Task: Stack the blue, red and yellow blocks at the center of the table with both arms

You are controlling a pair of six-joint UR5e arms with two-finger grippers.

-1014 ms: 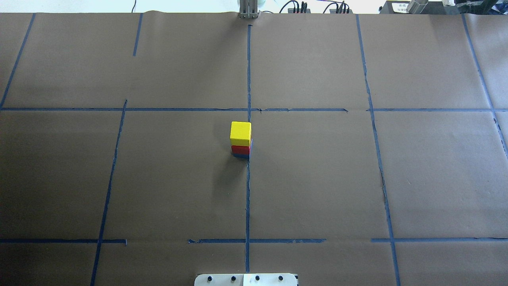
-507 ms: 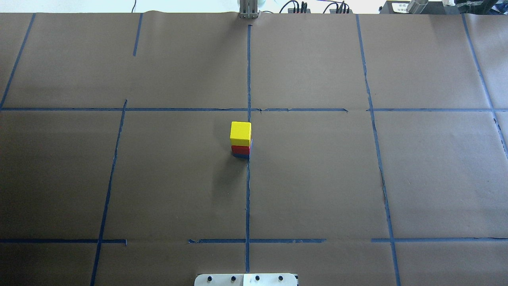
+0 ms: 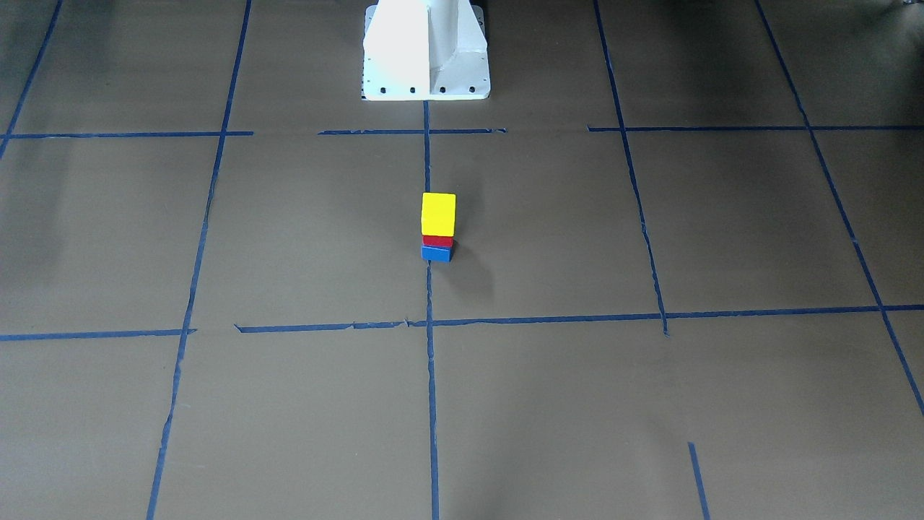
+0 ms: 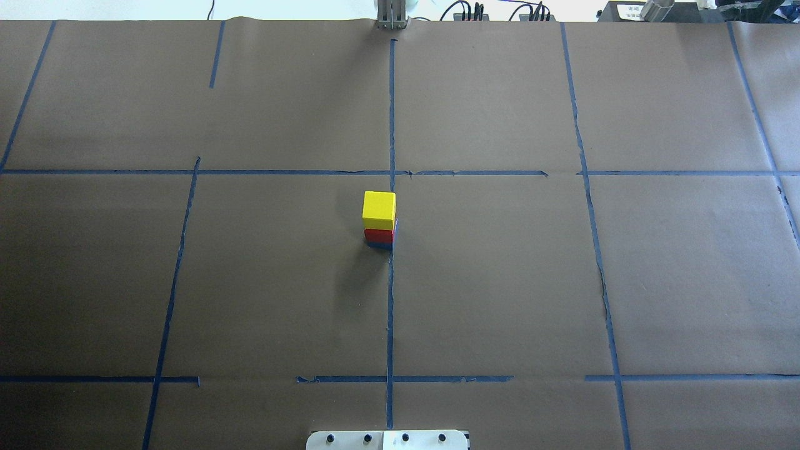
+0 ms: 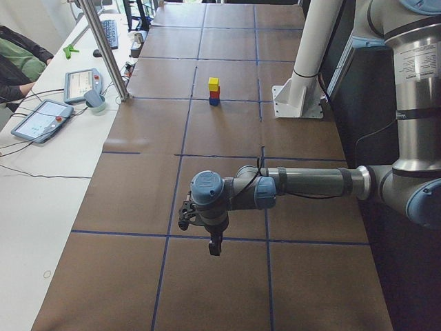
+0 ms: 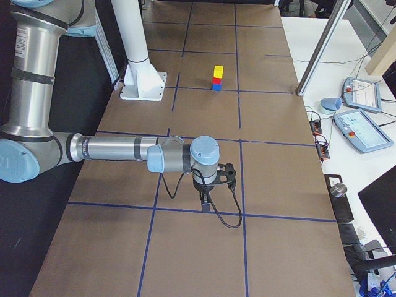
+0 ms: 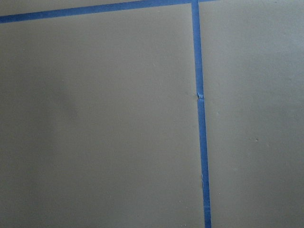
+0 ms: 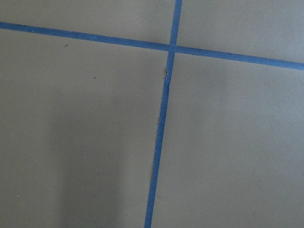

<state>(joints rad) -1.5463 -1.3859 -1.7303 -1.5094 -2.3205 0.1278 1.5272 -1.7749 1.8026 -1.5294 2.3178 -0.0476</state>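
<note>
Yellow block (image 4: pixel 379 209) caps a red block (image 4: pixel 379 235) and a blue block (image 4: pixel 379 246) in an upright stack at centre frame of the overhead view, touching the middle tape line (image 4: pixel 390 312) on the table (image 4: pixel 500 281). Left gripper (image 5: pixel 213 245) and right gripper (image 6: pixel 205 204) hang low in the side views, well apart from the stack; how wide their jaws stand cannot be told.

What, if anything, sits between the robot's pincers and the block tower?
Nothing visible. Only flat brown paper with blue tape lines lies between the left pincer, the right pincer and the block tower.
</note>
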